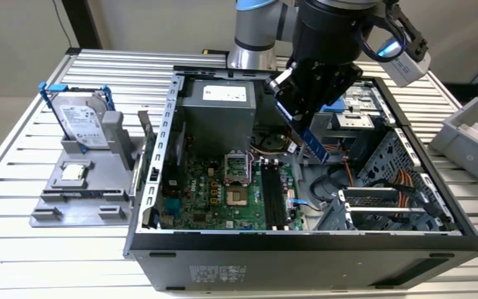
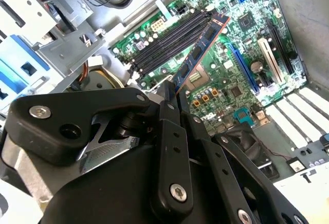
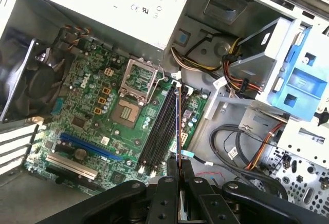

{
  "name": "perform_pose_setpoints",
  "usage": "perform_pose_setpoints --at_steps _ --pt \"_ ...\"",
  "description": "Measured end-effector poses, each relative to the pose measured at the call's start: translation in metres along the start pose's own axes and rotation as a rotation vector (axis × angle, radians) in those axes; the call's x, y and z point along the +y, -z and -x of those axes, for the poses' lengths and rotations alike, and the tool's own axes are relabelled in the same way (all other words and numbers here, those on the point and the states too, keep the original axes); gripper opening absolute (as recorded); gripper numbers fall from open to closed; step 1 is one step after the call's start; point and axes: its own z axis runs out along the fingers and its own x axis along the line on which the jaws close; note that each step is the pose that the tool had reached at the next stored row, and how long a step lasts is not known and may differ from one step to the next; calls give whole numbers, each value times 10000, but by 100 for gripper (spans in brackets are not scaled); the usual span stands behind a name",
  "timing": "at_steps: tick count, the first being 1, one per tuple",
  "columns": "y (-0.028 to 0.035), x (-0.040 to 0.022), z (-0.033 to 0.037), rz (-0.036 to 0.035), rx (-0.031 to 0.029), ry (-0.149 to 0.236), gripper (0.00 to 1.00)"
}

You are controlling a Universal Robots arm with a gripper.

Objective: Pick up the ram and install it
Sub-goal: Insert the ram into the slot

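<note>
The ram (image 1: 305, 140) is a long dark blue stick hanging tilted above the open computer case, and my gripper (image 1: 295, 111) is shut partway along its length. In the second wrist view the ram (image 2: 203, 47) juts out from between the black fingers (image 2: 171, 126) and hangs over the green motherboard, close to the black memory slots (image 2: 167, 43). In the first wrist view the ram (image 3: 178, 121) shows edge-on as a thin line over the memory slots (image 3: 160, 126), with the gripper (image 3: 179, 166) closed around it. The memory slots (image 1: 274, 193) lie below the stick, apart from it.
The open case (image 1: 305, 240) has metal walls all round. Inside are a power supply (image 1: 222, 109), a bare processor socket (image 1: 234, 167), cables and a drive cage (image 1: 380, 202). At the exterior view's left, a grey fixture holds a hard drive (image 1: 81, 118) and a processor chip (image 1: 74, 172). A grey bin (image 1: 470, 140) stands at the right.
</note>
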Motion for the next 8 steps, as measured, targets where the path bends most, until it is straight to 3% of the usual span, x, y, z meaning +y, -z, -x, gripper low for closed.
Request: perform_pose_setpoints --at_steps 8 --pt "-3 0 0 -18 -5 -638 0"
